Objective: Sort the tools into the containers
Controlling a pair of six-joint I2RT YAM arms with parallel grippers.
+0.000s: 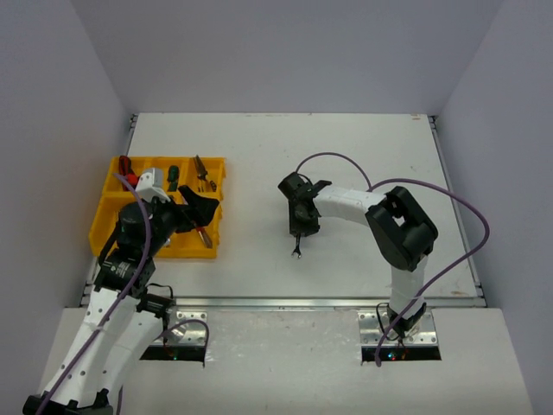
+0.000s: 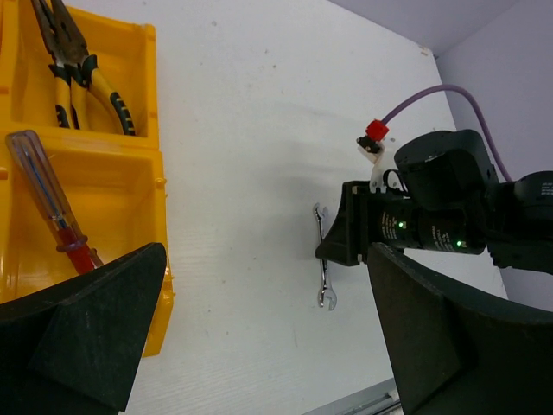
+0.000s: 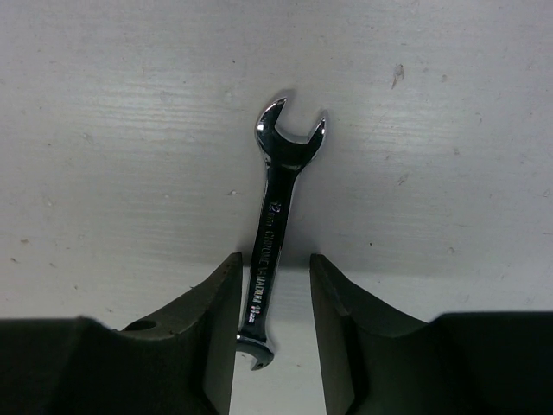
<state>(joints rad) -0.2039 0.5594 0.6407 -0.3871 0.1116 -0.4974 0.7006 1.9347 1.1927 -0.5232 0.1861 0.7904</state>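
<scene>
The right hand (image 3: 276, 264) is parked right down over a small silver wrench (image 3: 278, 186). Its fingers are set narrowly apart on either side of the shaft. A sliver of white tabletop (image 3: 130, 130) can be seen between the shaft and the 3 o'clock finger, so the hand is slightly spread and nothing is pinched yet. The wrench is lying flat, with its open end pointed to 12 o'clock in the wrist view. From above it's found near the middle of the tabletop, poking out of the hand toward 6 o'clock.

The left hand (image 2: 266, 259) is spread wide with nothing held between the fingers. In the top view it's hung over the 3 o'clock end of the yellow tray (image 1: 104, 226), which is sat at the 9 o'clock side of the tabletop.

Yellow-handled pliers (image 2: 73, 69) are lying in the far compartment at the 3 o'clock end of the tray. A screwdriver (image 2: 47, 199) with a see-through, partly red handle is leaned in the near compartment at that end. More tools can be made out in the other far compartments, too small to call.
</scene>
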